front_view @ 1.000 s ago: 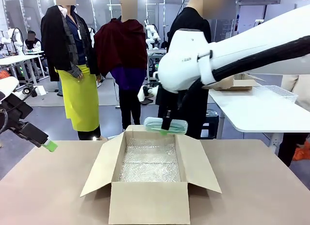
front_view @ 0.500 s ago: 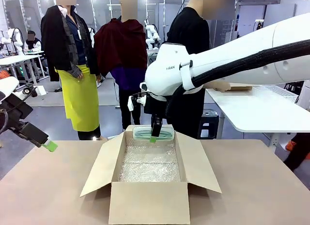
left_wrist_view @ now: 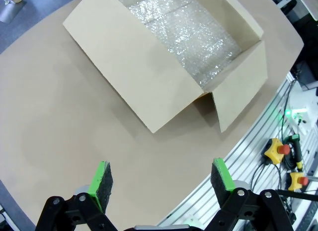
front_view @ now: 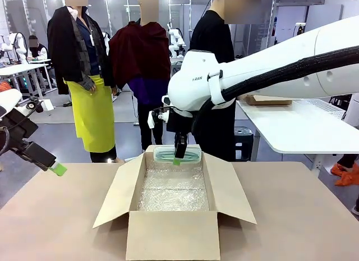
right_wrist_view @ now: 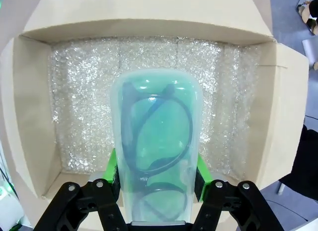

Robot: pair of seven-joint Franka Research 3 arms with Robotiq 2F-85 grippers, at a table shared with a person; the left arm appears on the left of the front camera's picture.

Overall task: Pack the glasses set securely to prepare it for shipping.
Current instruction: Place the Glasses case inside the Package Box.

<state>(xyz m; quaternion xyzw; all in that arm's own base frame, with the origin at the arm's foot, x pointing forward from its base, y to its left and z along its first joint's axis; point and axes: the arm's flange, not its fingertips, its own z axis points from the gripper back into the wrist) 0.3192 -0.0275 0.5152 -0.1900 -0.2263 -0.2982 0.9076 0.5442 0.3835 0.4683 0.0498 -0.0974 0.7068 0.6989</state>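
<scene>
My right hand (front_view: 178,159), clamped on the mint case (front_view: 192,155), has swung it in over the box's (front_view: 168,236) far end and stopped, so I judge lowering onto the bubble wrap (front_view: 171,193) is next; left hand (front_view: 56,169) hangs wide at the tabletop's (front_view: 50,227) left edge.

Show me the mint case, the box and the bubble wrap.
mint case (right_wrist_view: 156,141), right wrist view, middle of its clear lid.
box (front_view: 173,236), front view, near wall.
bubble wrap (front_view: 173,191), front view, middle of the sheet.
</scene>
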